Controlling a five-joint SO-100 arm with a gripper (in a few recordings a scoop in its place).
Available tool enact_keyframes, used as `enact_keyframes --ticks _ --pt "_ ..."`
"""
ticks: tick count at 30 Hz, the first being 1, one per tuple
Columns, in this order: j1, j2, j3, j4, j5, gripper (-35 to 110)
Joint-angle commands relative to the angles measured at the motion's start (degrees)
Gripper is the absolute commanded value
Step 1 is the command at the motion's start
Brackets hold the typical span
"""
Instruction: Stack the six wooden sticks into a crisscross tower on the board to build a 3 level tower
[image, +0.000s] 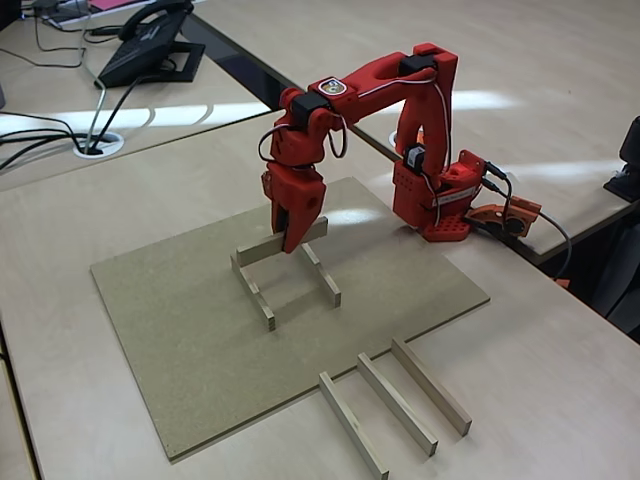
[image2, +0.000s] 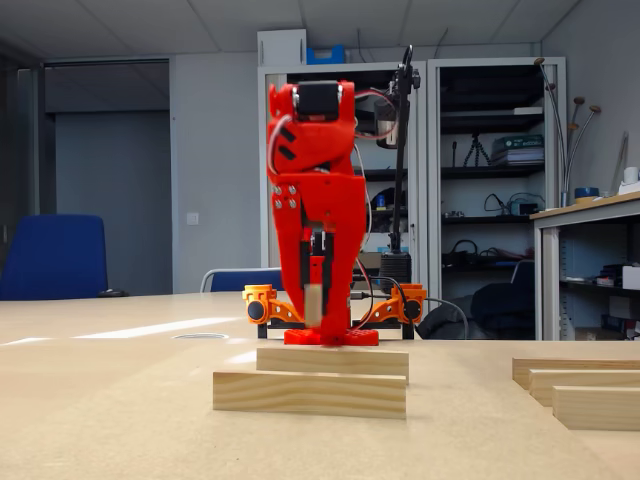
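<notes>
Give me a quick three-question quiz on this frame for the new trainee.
1. How many loose sticks lie off the board, on the table?
2. True or false: the gripper is empty.
3. The two sticks on the board lie: A) crossed B) parallel, apart C) end to end.
Key: 1) three; 2) false, it grips a held stick; 3) B.

My arm (image: 370, 90) was red printed plastic, black and white cables looping along it, orange parts at my base (image: 505, 213).
</notes>
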Motion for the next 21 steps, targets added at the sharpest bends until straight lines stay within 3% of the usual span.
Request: enact_keyframes --ticks 1,21 --pt "0.2 1.8 0.9 -0.7 0.5 0" --pt "6.2 -3.4 2.3 -5.2 -3.2 0"
